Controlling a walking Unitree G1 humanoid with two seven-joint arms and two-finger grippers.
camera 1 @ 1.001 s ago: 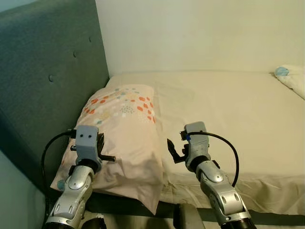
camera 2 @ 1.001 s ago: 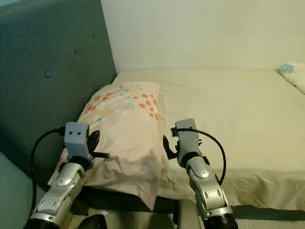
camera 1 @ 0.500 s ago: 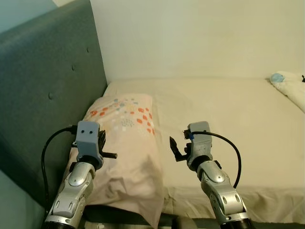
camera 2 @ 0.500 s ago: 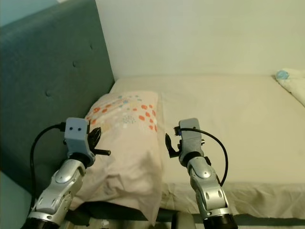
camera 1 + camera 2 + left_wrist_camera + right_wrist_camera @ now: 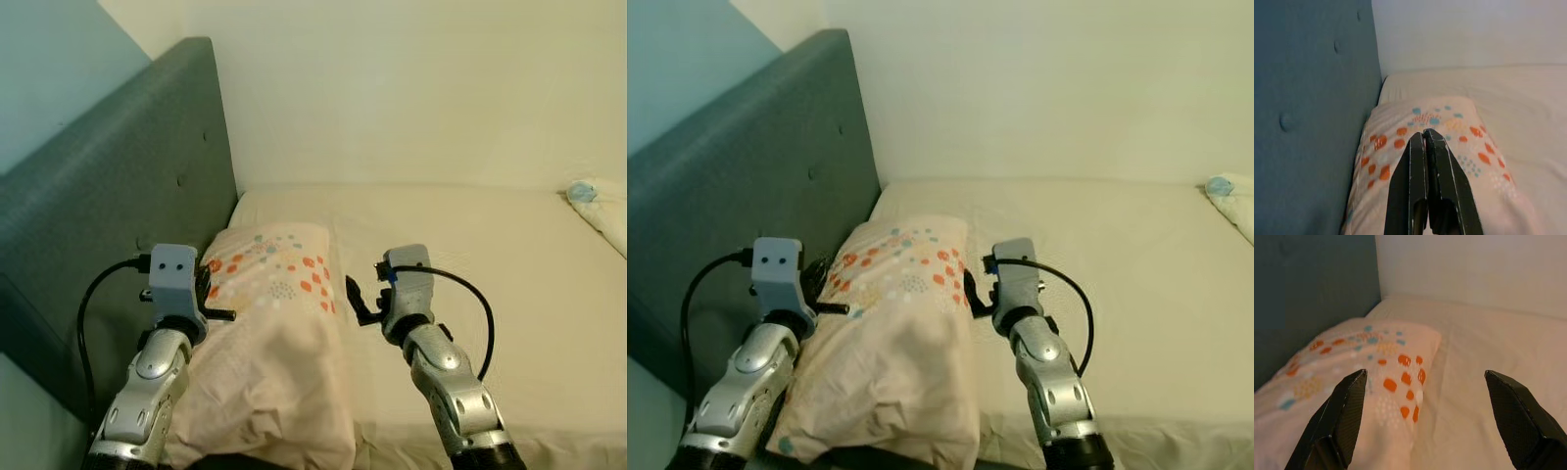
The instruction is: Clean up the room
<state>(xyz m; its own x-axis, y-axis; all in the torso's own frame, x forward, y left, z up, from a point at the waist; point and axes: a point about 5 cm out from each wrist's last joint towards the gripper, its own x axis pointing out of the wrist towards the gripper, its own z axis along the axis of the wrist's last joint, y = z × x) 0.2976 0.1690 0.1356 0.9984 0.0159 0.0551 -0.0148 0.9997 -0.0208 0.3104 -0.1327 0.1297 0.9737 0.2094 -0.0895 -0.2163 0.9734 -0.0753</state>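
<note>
Left wrist view looks along the left gripper (image 5: 1425, 142), whose two black fingers (image 5: 1411, 186) are pressed together with nothing between them, poised just above the pillow (image 5: 1449, 161) near its headboard-side edge; the right gripper (image 5: 1425, 396) has its fingers (image 5: 1344, 416) spread wide, one over the pillow's patterned end and the other over the bare sheet beside it, pinching nothing.

Seen from the head views, the left gripper (image 5: 208, 292) sits at the pillow's left edge, close to the headboard, and the right gripper (image 5: 359, 302) hangs just off the pillow's right edge, over the mattress; a black cable loops from each wrist.

Between the two silver arms lies the pillow (image 5: 279, 362), pale pink with orange, blue and yellow dots clustered at its far end; it runs lengthwise along the head end of the bed, its left long side against the headboard (image 5: 118, 215), its near end rumpled and reaching the bed's near edge; its far end stops short of the corner where headboard and wall meet.

Beyond it the bed (image 5: 490, 255) is covered by a cream sheet, lightly creased; the grey-teal headboard is padded and buttoned; a cream wall (image 5: 411, 88) borders the bed's far edge; at the bed's far right edge a white bundle of fabric with a pale blue spot (image 5: 586, 196) lies well apart from both grippers.
</note>
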